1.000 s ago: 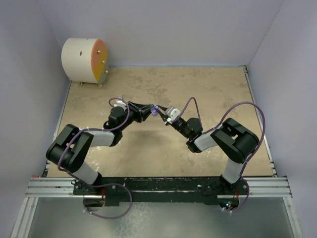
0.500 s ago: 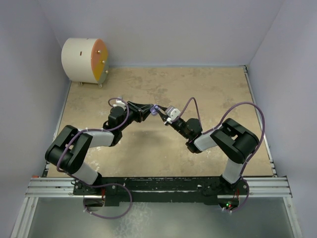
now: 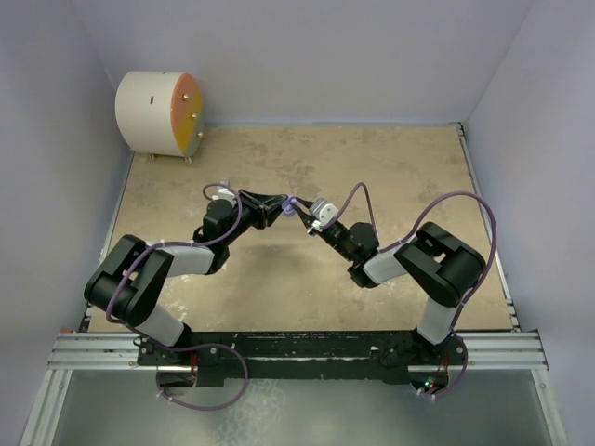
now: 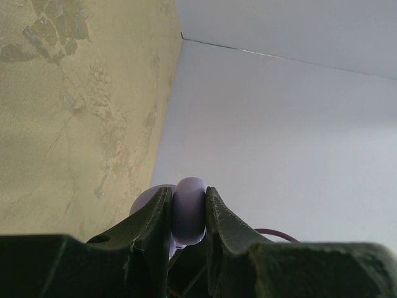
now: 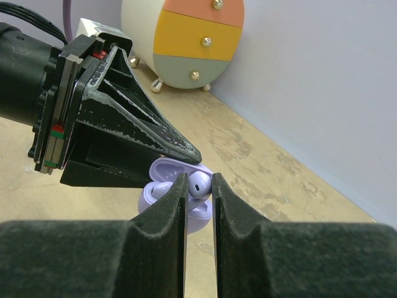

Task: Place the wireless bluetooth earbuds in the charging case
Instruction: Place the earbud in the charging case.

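Observation:
My left gripper is shut on a lilac charging case, held above the table with its lid open. In the right wrist view the case sits just under the left gripper's black finger. My right gripper is shut on a lilac earbud, which is at the case's open mouth, partly down in its right-hand well. Another lilac earbud lies in the left well. From above, the two grippers meet tip to tip over the table's middle, with the case between them.
A round cream cabinet with orange, yellow and green drawer fronts stands in the far left corner. Pale walls close the mottled tan table on three sides. Purple cables loop over both arms.
Both grippers, with the case and the earbud, have stayed where they were. Both grips are unchanged.

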You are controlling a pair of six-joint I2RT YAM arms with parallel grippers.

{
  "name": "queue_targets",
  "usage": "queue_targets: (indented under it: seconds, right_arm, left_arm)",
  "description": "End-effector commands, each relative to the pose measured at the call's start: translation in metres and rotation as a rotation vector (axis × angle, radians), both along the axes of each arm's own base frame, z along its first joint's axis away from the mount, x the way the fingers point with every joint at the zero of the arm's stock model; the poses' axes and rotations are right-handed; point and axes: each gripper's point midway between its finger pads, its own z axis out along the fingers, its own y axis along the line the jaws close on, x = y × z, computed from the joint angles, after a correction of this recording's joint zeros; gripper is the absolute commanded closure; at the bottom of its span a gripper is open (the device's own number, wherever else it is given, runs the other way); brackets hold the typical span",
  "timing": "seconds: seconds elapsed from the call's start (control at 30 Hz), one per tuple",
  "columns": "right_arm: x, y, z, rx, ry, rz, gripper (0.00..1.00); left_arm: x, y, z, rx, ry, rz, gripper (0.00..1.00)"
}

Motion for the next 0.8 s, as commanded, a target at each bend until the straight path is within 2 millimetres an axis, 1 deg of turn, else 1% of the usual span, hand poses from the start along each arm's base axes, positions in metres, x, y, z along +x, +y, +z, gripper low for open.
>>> queue_targets:
  seconds: [0.0, 0.3, 0.63, 0.77]
  right_arm:
    - [-0.0502, -0.0405, 0.1616, 0.474, -0.477, 0.016, 0.82]
    - [-0.0483, -0.0358, 0.1593, 0.468, -0.467, 0.017, 0.77]
    - [-0.0472, -0.0326, 0.1583, 0.468, -0.461, 0.020, 0.76]
    - [-0.0470, -0.0315, 0.1585, 0.468, -0.459, 0.022, 0.73]
  left_arm:
    - [0.0089, 0.0031, 0.0500, -0.081, -0.119, 0.038, 1.00]
    - [0.0087, 0.0027, 0.0518, -0.087, -0.124, 0.036, 1.00]
    - [0.0080, 0.0030, 0.0543, -0.091, -0.129, 0.035, 1.00]
    - [0.0080, 0.0028, 0.0542, -0.092, -0.128, 0.035, 1.00]
